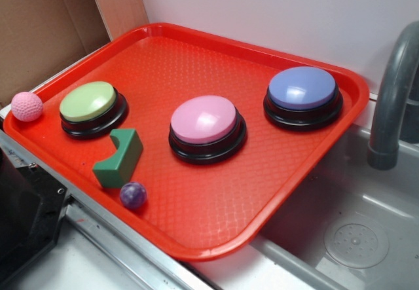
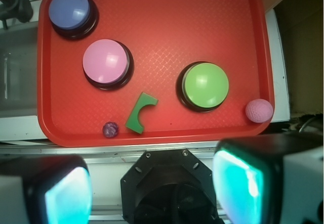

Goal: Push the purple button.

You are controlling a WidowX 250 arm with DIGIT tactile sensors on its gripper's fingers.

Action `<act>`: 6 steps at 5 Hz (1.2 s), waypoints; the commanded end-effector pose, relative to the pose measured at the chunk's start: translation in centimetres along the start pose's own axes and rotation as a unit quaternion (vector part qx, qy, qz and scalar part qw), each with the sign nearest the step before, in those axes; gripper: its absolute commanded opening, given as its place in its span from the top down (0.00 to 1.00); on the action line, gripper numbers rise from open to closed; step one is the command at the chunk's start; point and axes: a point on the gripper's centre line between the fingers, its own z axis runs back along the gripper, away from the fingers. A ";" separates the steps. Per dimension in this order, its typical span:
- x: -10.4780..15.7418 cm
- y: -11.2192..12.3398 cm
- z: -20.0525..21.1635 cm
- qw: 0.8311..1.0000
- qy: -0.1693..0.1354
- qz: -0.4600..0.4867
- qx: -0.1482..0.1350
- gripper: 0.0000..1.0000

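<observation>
The purple button (image 1: 302, 88), a glossy periwinkle dome on a black base, sits at the far right corner of the red tray (image 1: 196, 61). In the wrist view the purple button (image 2: 70, 10) is at the top left of the tray (image 2: 177, 27). My gripper (image 2: 154, 188) hangs open, high up and back from the tray's near edge, over the black robot base (image 2: 167, 183). Its two teal-padded fingers (image 2: 242, 183) stand wide apart with nothing between them. The exterior view does not show the gripper.
On the tray also sit a pink dome button (image 1: 204, 120), a green dome button (image 1: 88, 101), a green arch block (image 1: 120, 158) and a small dark purple ball (image 1: 133, 194). A pink knitted ball (image 1: 27, 106) rests at the left rim. A grey faucet (image 1: 393, 93) and sink (image 1: 353, 237) lie to the right.
</observation>
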 end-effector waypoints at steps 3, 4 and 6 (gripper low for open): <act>9.6 -1.2 -7.0 0.997 -0.014 -0.021 0.067 0.00; 13.8 -2.6 -9.1 0.997 -0.012 0.039 0.071 0.00; 18.4 -4.7 -13.5 0.998 0.000 0.067 0.021 0.00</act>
